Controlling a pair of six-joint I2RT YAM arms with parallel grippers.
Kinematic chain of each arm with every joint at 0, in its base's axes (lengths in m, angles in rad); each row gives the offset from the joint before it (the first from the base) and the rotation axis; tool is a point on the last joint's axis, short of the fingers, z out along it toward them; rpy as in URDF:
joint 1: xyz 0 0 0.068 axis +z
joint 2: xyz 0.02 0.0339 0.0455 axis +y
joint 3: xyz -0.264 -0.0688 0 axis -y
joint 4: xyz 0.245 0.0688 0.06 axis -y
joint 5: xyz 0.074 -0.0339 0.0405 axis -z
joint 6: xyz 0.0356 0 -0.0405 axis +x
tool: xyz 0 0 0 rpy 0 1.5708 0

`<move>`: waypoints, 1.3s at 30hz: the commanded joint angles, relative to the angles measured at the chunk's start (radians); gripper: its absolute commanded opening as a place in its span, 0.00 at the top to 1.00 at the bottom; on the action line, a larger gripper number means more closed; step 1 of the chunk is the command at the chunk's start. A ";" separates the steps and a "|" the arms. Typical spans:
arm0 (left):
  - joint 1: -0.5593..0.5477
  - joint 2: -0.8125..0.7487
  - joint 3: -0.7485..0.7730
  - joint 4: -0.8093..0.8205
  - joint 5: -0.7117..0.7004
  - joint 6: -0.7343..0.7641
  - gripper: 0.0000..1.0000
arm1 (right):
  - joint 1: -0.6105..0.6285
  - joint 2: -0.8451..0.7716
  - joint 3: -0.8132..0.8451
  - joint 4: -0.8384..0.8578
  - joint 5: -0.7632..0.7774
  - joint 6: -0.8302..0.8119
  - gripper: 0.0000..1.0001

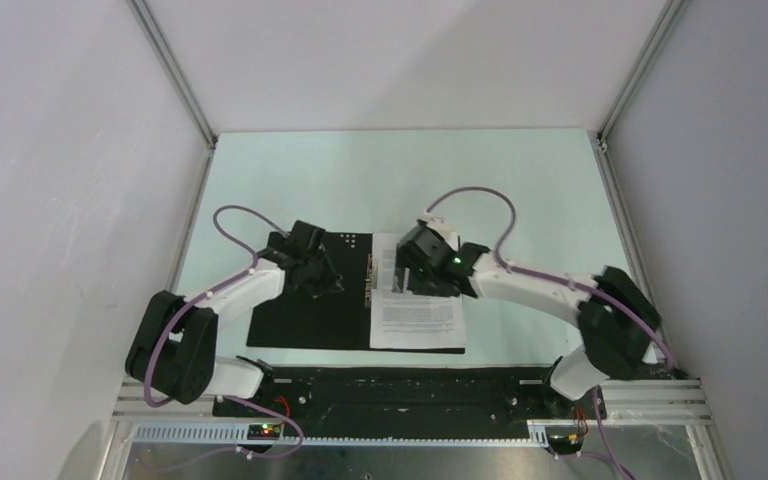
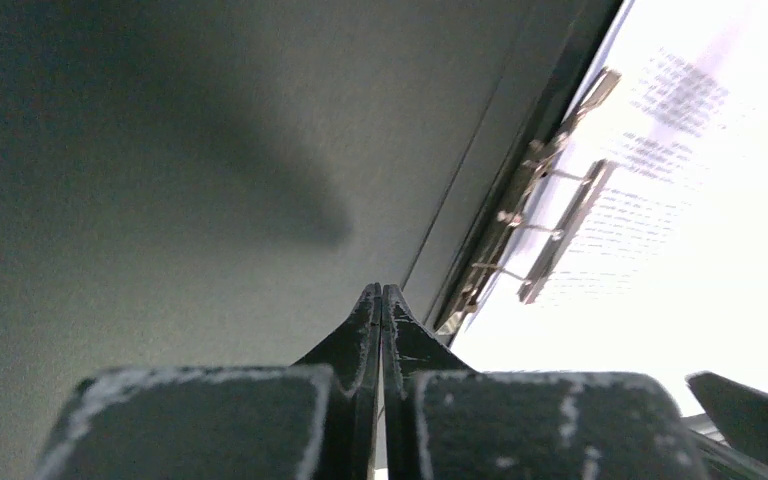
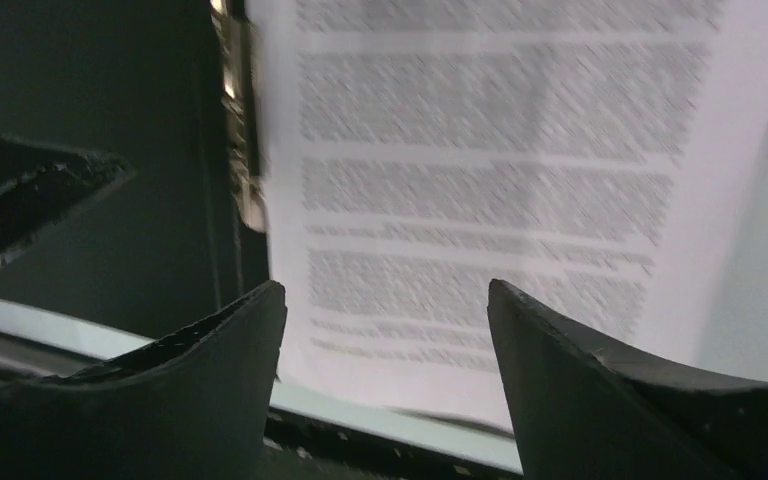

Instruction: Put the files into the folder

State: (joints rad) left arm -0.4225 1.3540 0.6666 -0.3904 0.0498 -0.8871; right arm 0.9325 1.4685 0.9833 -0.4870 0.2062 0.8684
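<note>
**Files on open folder, R jaws apart**

You've got the folder open near the table's near edge, black side up. The files lie on its right half, beside the metal clip. L gripper is pinched closed over the left half. R gripper hangs over the files' far end, jaws wide.
</note>
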 commanded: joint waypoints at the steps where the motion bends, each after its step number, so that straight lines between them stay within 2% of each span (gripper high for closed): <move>1: 0.049 0.012 0.056 0.000 0.047 0.050 1.00 | 0.012 0.210 0.231 -0.037 0.072 -0.044 0.25; 8: 0.174 -0.058 -0.060 0.000 0.078 -0.009 1.00 | 0.027 0.456 0.525 -0.138 0.114 -0.073 0.43; 11: 0.241 -0.109 -0.141 0.000 0.103 -0.029 1.00 | 0.039 0.510 0.579 -0.167 0.129 -0.075 0.48; 15: 0.254 -0.181 -0.202 0.000 0.097 -0.050 1.00 | 0.043 0.555 0.605 -0.159 0.121 -0.070 0.59; 24: 0.259 -0.248 -0.249 -0.001 0.077 -0.071 1.00 | 0.047 0.607 0.651 -0.169 0.113 -0.073 0.62; 33: 0.268 -0.241 -0.256 0.000 0.067 -0.070 1.00 | 0.050 0.622 0.667 -0.176 0.113 -0.081 0.75; 39: 0.270 -0.239 -0.263 0.000 0.060 -0.067 1.00 | 0.054 0.625 0.661 -0.185 0.114 -0.079 0.71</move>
State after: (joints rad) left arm -0.1650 1.1221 0.4244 -0.3828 0.1383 -0.9466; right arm 0.9791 2.0750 1.6115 -0.6586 0.2920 0.7914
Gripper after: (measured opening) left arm 0.003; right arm 0.274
